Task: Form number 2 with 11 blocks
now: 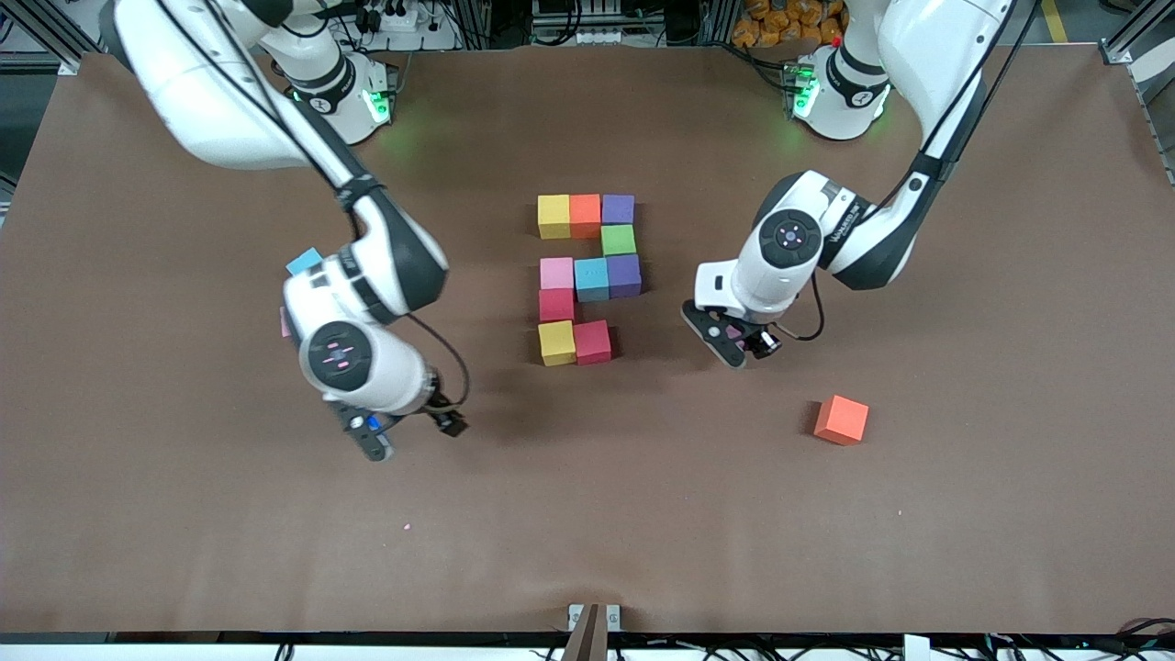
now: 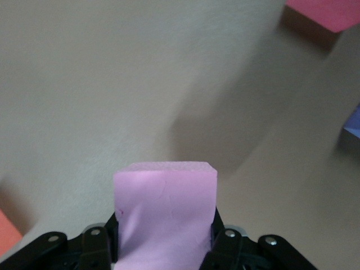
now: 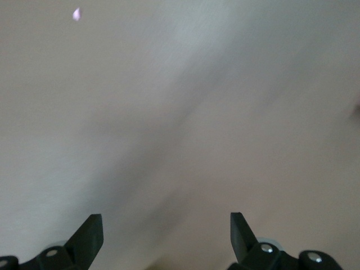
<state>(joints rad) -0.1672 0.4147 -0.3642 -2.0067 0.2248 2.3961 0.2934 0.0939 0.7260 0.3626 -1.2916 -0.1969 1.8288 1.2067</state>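
Left claw [image 2: 163, 247] clamped on pink block [image 2: 166, 216], its base hidden, right claw [image 3: 166, 239] apart, moving.

My two arms were glossy white shells with black joint bands, thin black cables along them, and green lights at both bases. My left gripper [image 1: 745, 347] and right gripper [image 1: 410, 434] had black fingers [image 3: 90, 236] with silver screws.

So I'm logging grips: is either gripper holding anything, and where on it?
The left gripper is shut on a pink block, clamped across two facing sides. The right gripper is open and holds nothing.
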